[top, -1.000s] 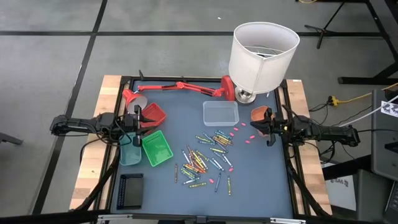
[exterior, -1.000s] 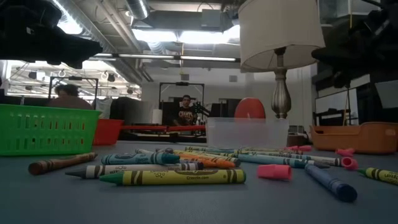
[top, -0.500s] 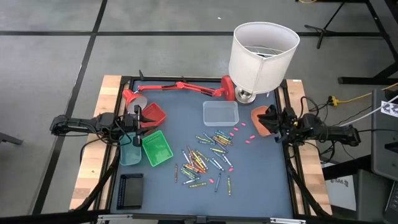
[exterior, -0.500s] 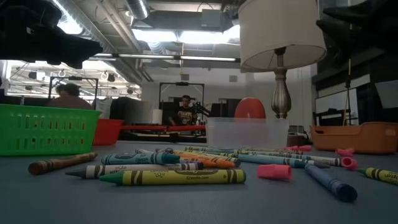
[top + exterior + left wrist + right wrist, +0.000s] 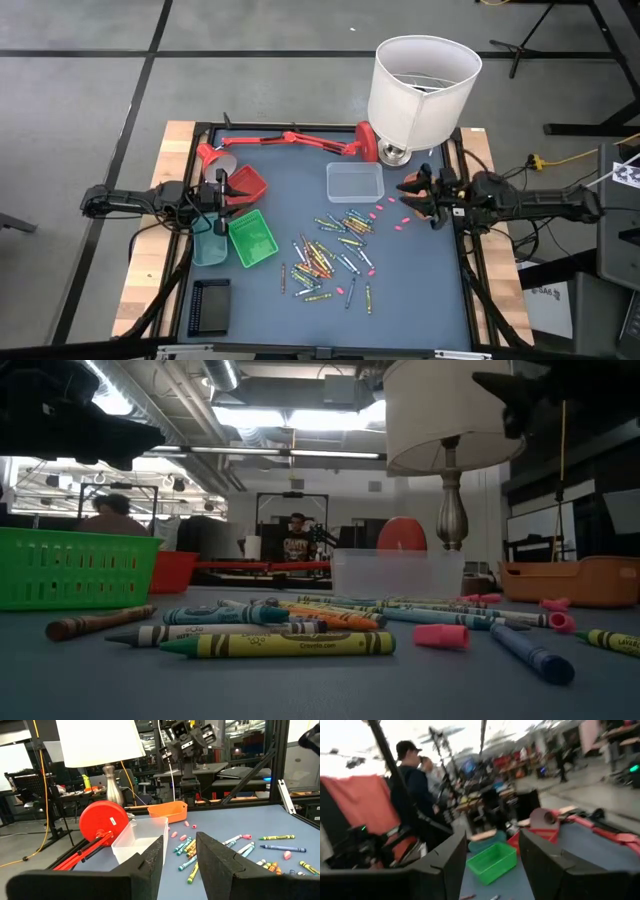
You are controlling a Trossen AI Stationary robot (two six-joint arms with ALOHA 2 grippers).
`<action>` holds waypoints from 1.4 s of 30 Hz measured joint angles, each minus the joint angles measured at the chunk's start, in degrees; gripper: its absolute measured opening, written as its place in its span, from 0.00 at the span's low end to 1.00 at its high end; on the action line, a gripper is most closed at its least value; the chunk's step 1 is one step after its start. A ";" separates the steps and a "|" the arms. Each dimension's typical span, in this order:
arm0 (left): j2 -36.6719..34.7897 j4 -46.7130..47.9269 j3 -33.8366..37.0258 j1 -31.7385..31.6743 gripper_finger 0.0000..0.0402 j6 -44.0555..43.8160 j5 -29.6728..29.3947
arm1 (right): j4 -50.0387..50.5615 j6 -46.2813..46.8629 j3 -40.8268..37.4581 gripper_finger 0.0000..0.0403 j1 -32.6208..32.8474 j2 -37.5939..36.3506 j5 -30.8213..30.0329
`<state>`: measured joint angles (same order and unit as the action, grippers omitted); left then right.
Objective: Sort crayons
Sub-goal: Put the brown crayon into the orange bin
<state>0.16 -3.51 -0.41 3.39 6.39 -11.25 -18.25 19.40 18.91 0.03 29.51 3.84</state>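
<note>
The crayons [image 5: 330, 255] lie scattered flat on the blue table top, mid-table; the low view shows them up close [image 5: 290, 644] and the left wrist view farther off [image 5: 240, 845]. My left gripper [image 5: 222, 196] waits at the table's left edge, level and open, with nothing between its fingers [image 5: 180, 845]. My right gripper [image 5: 418, 195] hovers raised over the orange tray [image 5: 414, 182] at the right edge, pointing toward the table's left. It is open and empty [image 5: 492, 840], well apart from the crayons. It shows dark at the low view's top right [image 5: 520, 390].
Red [image 5: 248, 184], green [image 5: 252, 238] and teal [image 5: 209, 245] trays stand by my left gripper, a clear tray [image 5: 354, 182] at the far middle, a black one [image 5: 210, 305] near left. A white-shaded lamp [image 5: 423, 88] and a red desk lamp [image 5: 290, 140] line the far edge. Pink bits [image 5: 395, 218] lie near the crayons.
My right gripper has risen at the right edge, tipping slightly upward, and its fingers have spread open. Nothing on the table has moved.
</note>
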 joint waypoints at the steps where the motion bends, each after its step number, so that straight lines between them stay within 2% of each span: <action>1: -0.01 0.00 0.00 -0.01 0.25 -0.04 0.00 | 1.08 -0.01 1.75 0.45 0.00 2.10 1.43; 5: 0.00 0.00 -0.01 0.01 0.25 -0.04 0.01 | 7.69 -0.17 9.57 0.45 0.00 11.00 4.81; 9: 0.00 0.00 -0.01 -0.02 0.25 -0.03 -0.01 | 17.85 -0.17 17.24 0.45 1.37 19.20 4.72; 14: 0.01 0.00 0.01 0.01 0.25 -0.02 0.01 | 27.14 -0.15 25.12 0.45 6.10 28.50 4.51; 19: 0.01 0.00 0.00 -0.01 0.25 0.00 0.01 | 31.56 -0.15 30.44 0.45 11.55 36.08 -0.84; 24: -0.01 0.00 -0.01 0.00 0.25 0.01 0.01 | 35.03 1.06 32.55 0.45 15.30 41.22 -9.86; 32: 0.00 0.02 -0.01 -0.01 0.25 0.16 0.01 | 40.74 5.74 32.57 0.45 15.48 47.82 -23.71; 42: -0.01 0.04 -0.01 -0.01 0.25 0.16 0.01 | 45.75 6.36 32.57 0.45 15.32 56.59 -22.25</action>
<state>0.15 -3.47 -0.43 3.38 6.55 -11.25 27.50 25.76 51.48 15.35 86.09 -18.41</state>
